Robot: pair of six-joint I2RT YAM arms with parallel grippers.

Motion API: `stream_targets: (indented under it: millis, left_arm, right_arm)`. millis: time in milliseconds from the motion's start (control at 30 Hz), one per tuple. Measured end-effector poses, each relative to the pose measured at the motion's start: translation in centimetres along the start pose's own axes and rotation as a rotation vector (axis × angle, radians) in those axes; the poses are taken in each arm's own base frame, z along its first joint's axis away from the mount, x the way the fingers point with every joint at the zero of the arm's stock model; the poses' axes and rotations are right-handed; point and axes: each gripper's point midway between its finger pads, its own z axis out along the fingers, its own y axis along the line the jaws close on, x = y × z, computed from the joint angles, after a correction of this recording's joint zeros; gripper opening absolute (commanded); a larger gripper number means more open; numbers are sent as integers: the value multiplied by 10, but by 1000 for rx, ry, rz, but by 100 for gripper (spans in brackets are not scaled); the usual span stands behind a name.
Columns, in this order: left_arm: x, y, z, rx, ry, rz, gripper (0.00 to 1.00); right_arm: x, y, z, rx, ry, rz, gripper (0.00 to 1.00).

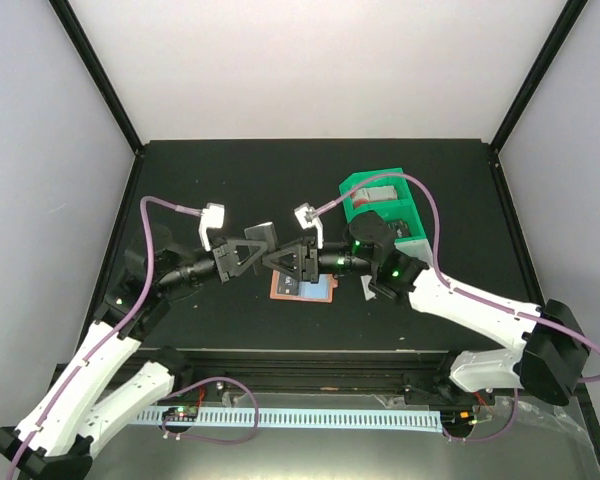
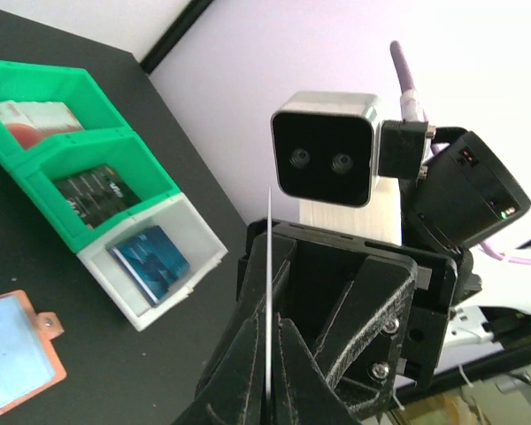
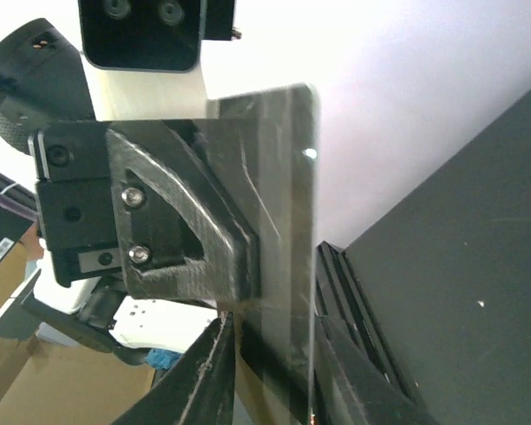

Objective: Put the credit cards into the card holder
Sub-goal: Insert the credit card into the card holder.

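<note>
Black left tool (image 2: 271, 354) clenches a thin dark plastic credit card (image 3: 288, 177) above the salmon-orange leather-like card holder (image 1: 302, 288) on the worktop (image 1: 230, 320), apparently for handover to the right tool (image 3: 274, 363), whose jaws straddle it, grip uncertain.

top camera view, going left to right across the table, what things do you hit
left gripper → card holder → green tray
</note>
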Motion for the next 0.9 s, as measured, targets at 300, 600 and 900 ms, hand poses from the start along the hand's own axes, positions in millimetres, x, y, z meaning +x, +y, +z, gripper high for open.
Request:
stream_targets:
  millis: [300,600,900]
  left_arm:
    - [7,-17,-1,98,59,24,6]
    - [11,-14,2,130,65,-4,20]
    - [22,-14,13,224,125,-45,18]
  right_arm:
    - [-3,19,-6,-71,10,-26,1]
    - [-17,20,-26,-60,-49,-52,1]
    - [-23,18,-36,-35,-90,-34,1]
